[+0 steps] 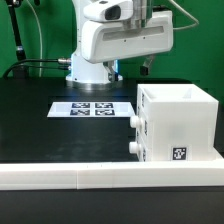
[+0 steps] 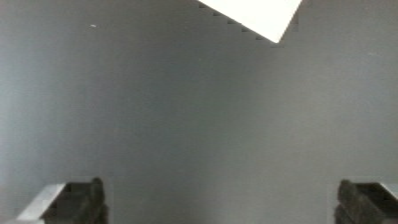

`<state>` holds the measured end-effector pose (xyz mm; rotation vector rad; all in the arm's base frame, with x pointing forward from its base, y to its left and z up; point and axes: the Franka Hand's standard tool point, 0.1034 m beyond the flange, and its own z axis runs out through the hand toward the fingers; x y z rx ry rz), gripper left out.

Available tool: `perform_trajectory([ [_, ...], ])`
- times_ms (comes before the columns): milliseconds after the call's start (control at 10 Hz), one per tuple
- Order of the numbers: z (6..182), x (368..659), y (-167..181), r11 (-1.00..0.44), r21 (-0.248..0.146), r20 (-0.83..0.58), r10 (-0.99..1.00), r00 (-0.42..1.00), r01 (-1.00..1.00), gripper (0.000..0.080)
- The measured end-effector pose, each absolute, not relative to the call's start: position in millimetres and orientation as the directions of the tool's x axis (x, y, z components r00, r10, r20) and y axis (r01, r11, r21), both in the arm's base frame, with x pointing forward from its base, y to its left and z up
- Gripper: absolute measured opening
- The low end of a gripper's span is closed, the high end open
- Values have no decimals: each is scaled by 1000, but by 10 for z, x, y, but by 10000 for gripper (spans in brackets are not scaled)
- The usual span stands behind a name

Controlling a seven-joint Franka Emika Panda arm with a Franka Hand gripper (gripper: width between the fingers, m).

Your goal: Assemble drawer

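Observation:
The white drawer (image 1: 176, 125) stands at the exterior view's right, next to the long rail. Its top is open, a black-and-white tag (image 1: 180, 154) is on its near face, and two knobs (image 1: 133, 119) (image 1: 133, 148) stick out of the face toward the exterior view's left. My gripper (image 1: 132, 66) hangs above the table behind the drawer, apart from it. In the wrist view the gripper (image 2: 222, 190) is open and empty, its two dark fingers (image 2: 75, 200) wide apart over bare dark table. A white corner (image 2: 258, 18) shows at that view's edge; I cannot tell what it belongs to.
The marker board (image 1: 92, 107) lies flat on the black table at the middle. A long low white rail (image 1: 70, 176) runs along the table's near edge. The arm's white body (image 1: 105, 35) is at the back, in front of a green backdrop.

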<state>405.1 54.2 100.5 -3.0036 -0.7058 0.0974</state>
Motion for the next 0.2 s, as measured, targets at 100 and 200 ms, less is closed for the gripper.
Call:
perform_trajectory([
  [100, 1005, 4051, 542, -894, -68, -49, 446, 894, 443, 649],
  [200, 1005, 4051, 542, -894, -68, -49, 446, 894, 443, 649],
])
